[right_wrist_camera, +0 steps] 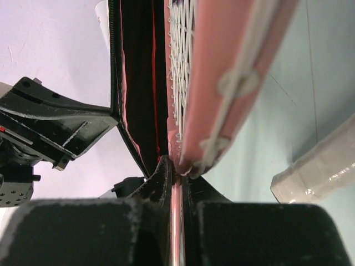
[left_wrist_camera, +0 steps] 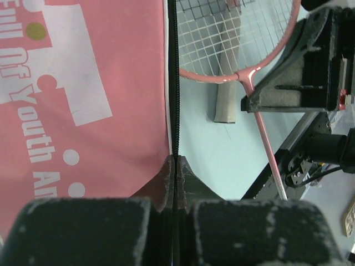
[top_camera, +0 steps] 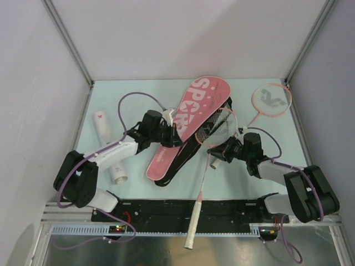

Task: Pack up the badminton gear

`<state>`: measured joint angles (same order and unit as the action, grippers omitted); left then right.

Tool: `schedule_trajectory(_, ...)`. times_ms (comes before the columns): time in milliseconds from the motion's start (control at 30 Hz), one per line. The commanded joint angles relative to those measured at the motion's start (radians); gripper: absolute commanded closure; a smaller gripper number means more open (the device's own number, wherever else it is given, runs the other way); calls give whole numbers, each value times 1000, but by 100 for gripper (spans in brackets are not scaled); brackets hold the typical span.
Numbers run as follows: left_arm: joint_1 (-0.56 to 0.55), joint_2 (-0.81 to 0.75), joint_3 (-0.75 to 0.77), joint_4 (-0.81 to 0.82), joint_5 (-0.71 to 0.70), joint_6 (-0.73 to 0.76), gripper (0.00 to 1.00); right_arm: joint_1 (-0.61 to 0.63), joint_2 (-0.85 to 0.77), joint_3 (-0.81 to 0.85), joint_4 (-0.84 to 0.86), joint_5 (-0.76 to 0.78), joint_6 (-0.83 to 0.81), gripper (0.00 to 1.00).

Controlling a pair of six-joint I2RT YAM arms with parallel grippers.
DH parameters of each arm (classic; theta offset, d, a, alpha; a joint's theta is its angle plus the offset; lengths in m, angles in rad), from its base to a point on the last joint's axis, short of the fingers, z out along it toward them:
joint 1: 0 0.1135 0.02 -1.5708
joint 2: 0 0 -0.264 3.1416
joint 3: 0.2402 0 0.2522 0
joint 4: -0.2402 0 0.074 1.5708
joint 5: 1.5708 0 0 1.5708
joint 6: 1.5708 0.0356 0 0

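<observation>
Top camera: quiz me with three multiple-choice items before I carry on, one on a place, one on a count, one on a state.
1. Where does the white tube lie?
A. Left of the pink bag
B. Inside the bag
C. Against the far right wall

2. How many rackets are in view?
A. One
B. Two
C. Three

3. How do the right jaws stand?
A. Open over bare table
B. Shut on a racket
C. Shut on the tube

Answers:
1 A: the tube lies apart from the bag, on its left.
2 B: one racket overlaps the bag and another lies at the far right.
3 B: the right wrist view shows them pinched at the base of the pink frame.
</observation>
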<state>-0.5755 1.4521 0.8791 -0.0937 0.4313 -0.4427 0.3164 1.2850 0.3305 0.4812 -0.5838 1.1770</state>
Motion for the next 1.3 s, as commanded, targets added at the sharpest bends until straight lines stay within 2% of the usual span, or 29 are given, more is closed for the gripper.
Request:
schedule_trajectory(0,0,-35,0,7,94,91,100,-11,37,80,101,-105,-35,100)
schedule_trajectory(133,-1,-37,1,5,163,113,100,-3,75,98,136,-109,-29,100)
schedule_trajectory(333,0,-55,-5,-8,190,147,100,-11,152,135,181,-82,-27,100)
schedule_trajectory(600,3,-41,11,-41,254,178,100,4,280,264,141,-61,-58,100)
schedule_trajectory(767,3,-33,21,-75,200,189,100,16,315,298,147,-50,-34,100)
schedule_trajectory(833,2,-34,27,-91,147,190,95,23,319,300,152,-48,-35,100)
schedule_trajectory(933,2,-35,34,-104,77,193,72,43,315,301,144,-39,-49,100)
schedule_trajectory(967,2,-34,35,-105,59,195,68,52,319,301,143,-37,-55,100)
schedule_trajectory(1133,-11,-9,42,-107,-18,201,54,97,358,281,218,-35,-24,100)
schedule_trajectory(1267,-52,-10,34,-108,-136,211,47,121,394,270,289,-38,12,100)
